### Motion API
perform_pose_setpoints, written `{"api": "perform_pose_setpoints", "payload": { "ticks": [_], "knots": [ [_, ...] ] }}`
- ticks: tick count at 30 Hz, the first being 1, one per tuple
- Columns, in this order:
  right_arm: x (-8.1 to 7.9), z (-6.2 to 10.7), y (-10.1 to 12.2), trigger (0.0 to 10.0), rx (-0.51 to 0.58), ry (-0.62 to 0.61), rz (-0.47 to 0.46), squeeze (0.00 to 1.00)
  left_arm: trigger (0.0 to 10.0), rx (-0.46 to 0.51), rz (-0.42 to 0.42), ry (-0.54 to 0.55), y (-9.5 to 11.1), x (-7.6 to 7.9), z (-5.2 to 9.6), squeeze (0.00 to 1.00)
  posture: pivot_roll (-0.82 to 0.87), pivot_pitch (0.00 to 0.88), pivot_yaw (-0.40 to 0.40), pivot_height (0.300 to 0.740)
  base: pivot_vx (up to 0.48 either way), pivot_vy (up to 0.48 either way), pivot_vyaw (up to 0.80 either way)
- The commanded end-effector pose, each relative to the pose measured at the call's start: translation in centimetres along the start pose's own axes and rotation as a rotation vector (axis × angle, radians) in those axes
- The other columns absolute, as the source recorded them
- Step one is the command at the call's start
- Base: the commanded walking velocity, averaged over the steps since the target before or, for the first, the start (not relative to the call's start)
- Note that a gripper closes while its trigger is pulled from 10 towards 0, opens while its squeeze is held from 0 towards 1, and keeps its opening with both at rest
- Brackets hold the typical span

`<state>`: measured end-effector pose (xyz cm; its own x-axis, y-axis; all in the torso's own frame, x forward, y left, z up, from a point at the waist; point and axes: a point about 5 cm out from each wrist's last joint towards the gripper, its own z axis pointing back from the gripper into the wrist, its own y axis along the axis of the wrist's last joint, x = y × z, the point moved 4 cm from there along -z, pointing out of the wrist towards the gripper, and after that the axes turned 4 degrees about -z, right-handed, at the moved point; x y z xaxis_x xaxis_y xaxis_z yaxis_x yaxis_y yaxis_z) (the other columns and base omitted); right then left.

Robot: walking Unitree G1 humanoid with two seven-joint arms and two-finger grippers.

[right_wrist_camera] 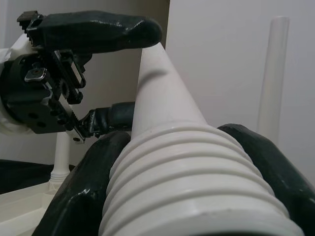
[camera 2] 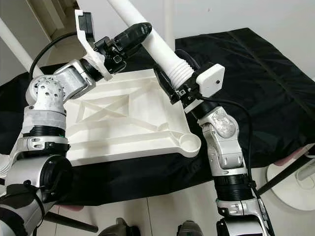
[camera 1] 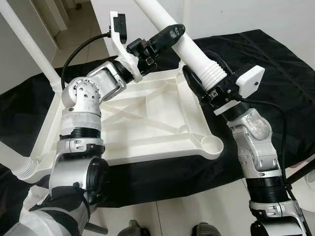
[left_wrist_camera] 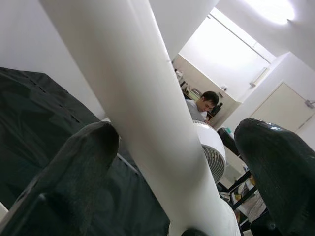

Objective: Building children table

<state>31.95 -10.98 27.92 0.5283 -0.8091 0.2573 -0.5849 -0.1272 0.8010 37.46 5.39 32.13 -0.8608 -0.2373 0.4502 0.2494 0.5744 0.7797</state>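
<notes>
A white plastic tabletop [camera 1: 147, 113] lies upside down on a black cloth [camera 1: 275, 64]. Above its far right corner a white table leg [camera 1: 162, 17] slants up and away. My right gripper [camera 1: 206, 73] is shut on the leg's ribbed lower end [right_wrist_camera: 197, 162], a black finger [right_wrist_camera: 78, 187] on each side. Higher up the shaft, my left gripper [camera 1: 172, 37] straddles the leg. It stands open: one finger [left_wrist_camera: 83, 162] rests against the shaft and the other [left_wrist_camera: 275, 162] stands off with a gap. The corner socket under the leg is hidden by my right gripper.
Two more legs stand in the left corners, one far [camera 1: 29, 44] and one near [camera 1: 12, 160]. The near right corner socket [camera 1: 212, 144] holds nothing. A white round base [camera 2: 290, 184] sits on the floor at the right. A person [left_wrist_camera: 202, 105] and a fan [left_wrist_camera: 214, 152] are in the background.
</notes>
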Motion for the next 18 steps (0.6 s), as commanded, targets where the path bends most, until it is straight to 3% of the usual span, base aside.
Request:
{"api": "perform_pose_setpoints", "payload": {
  "ticks": [1, 5, 15, 16, 18],
  "knots": [
    [-1.1, 0.1, -0.5, 10.0, -0.021, 0.041, -0.011, 0.00, 10.0, 0.008, 0.023, -0.109, 0.3, 1.1, -0.4, 0.00, -0.17, 0.014, 0.141, 0.740, 0.000, 0.000, 0.00],
    [-2.5, 1.0, -1.7, 10.0, -0.070, 0.086, -0.014, 0.00, 10.0, 0.024, 0.061, -0.063, 0.7, 0.4, -1.1, 0.00, -0.18, 0.012, 0.145, 0.740, 0.000, 0.000, 0.00],
    [-2.9, 2.5, -3.0, 10.0, -0.128, 0.072, -0.017, 0.00, 10.0, 0.050, 0.063, 0.088, 2.1, -2.2, -0.9, 0.00, -0.19, 0.007, 0.155, 0.740, 0.000, 0.000, 0.00],
    [-2.8, 2.6, -3.1, 10.0, -0.133, 0.067, -0.019, 0.00, 5.2, 0.038, 0.051, 0.121, 1.9, -2.7, -0.8, 0.00, -0.19, 0.004, 0.155, 0.740, 0.000, 0.000, 0.00],
    [-2.8, 2.6, -3.1, 10.0, -0.133, 0.067, -0.019, 0.00, 5.2, 0.038, 0.051, 0.121, 1.9, -2.7, -0.8, 0.00, -0.19, 0.004, 0.155, 0.740, 0.000, 0.000, 0.00]
  ]
}}
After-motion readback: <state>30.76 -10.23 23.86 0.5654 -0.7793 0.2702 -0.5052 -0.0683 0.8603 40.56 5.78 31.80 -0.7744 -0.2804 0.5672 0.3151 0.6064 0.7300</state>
